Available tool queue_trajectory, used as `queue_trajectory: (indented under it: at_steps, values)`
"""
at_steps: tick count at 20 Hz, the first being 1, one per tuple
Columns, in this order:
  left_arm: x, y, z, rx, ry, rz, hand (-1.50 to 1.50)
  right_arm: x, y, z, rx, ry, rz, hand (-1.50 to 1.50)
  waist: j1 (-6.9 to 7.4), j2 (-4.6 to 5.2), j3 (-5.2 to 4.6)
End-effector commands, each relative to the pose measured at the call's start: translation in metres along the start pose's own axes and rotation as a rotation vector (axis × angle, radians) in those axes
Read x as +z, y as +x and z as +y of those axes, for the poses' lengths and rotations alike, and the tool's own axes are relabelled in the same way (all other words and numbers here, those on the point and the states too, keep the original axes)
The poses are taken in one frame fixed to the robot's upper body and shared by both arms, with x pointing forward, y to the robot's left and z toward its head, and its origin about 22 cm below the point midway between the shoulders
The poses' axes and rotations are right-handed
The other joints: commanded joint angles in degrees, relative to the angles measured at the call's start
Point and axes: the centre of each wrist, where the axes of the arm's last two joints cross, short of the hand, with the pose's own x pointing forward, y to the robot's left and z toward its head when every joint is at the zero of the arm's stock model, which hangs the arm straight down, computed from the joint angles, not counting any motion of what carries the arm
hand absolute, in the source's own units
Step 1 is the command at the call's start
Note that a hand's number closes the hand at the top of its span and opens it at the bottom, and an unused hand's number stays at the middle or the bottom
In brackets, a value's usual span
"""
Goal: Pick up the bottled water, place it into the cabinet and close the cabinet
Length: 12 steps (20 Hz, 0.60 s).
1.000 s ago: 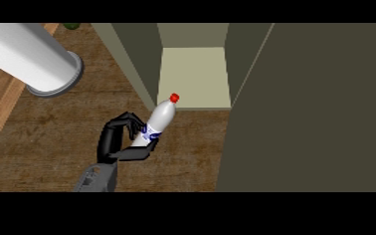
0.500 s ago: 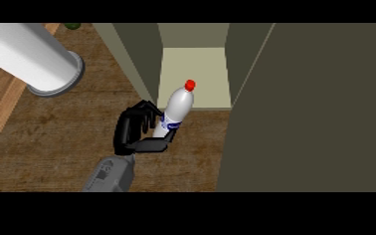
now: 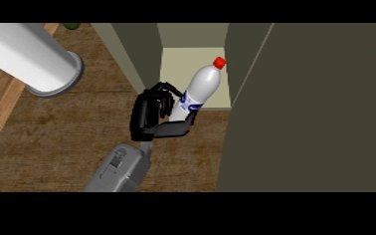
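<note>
The black hand (image 3: 155, 114) curls round the white plastic water bottle (image 3: 200, 87) — its lower part is hidden. The white cylinder (image 3: 37, 57) — top-left — runs off the edge.

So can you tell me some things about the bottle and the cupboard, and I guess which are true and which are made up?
1. The bottle has a red cap. True.
2. The bottle lies flat on the counter. False: a hand holds it up, tilted, with its cap toward the cabinet.
3. The left hand is curled round the bottle's lower part. True.
4. The cabinet is shut. False: it is open, and its pale inside shows behind the bottle.
5. Both hands are holding the bottle. False: only one hand shows.
</note>
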Motion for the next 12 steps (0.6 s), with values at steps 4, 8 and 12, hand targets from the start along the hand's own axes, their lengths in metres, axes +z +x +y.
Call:
queue_trajectory:
  at_steps: [4,8,12]
  values:
    - [-0.045,0.031,-0.042,-0.047,0.000,-0.003,1.50,0.009,0.013,-0.009,0.046,-0.012,-0.039,-1.50,-0.18,0.08,0.02]
    - [-0.063,0.021,-0.042,-0.106,0.033,0.046,1.50,0.019,0.012,-0.012,0.051,0.012,-0.044,-1.50,-0.82,0.17,0.04]
    - [-0.073,0.024,-0.049,-0.115,0.078,0.090,1.50,0.023,0.025,-0.017,0.027,-0.007,-0.040,-1.50,-0.96,0.20,0.02]
